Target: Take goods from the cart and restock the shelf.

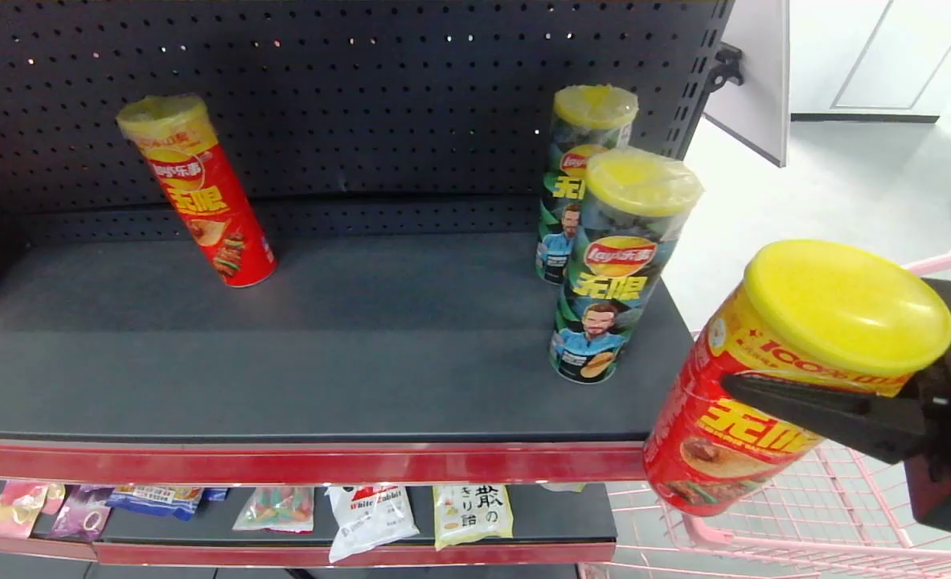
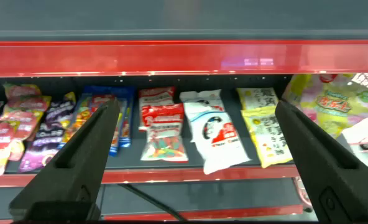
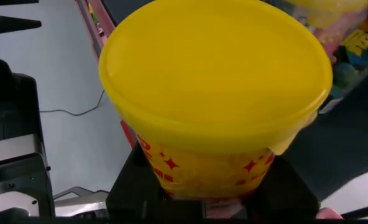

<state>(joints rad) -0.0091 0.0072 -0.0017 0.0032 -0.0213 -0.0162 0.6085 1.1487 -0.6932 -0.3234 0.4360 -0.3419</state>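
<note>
Held can (image 1: 732, 418): smooth, glossy printed wrap.
Lid (image 1: 849, 305): smooth yellow plastic (with a faint sheen).
Shelf board (image 1: 322, 362): smooth, matt dark grey.
Pegboard (image 1: 362, 80): matt, perforated, metal-looking.
Edge strip (image 1: 282, 464): glossy red.
Cart (image 1: 764, 523): pink coated wire.
Packets (image 1: 370, 519): shiny plastic film.
Left gripper (image 2: 193, 162): matt black fingers (image 2: 78, 168).

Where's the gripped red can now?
Head view, right side: the red can, tilted in the right gripper, over the pink cart, right of the shelf.
</note>
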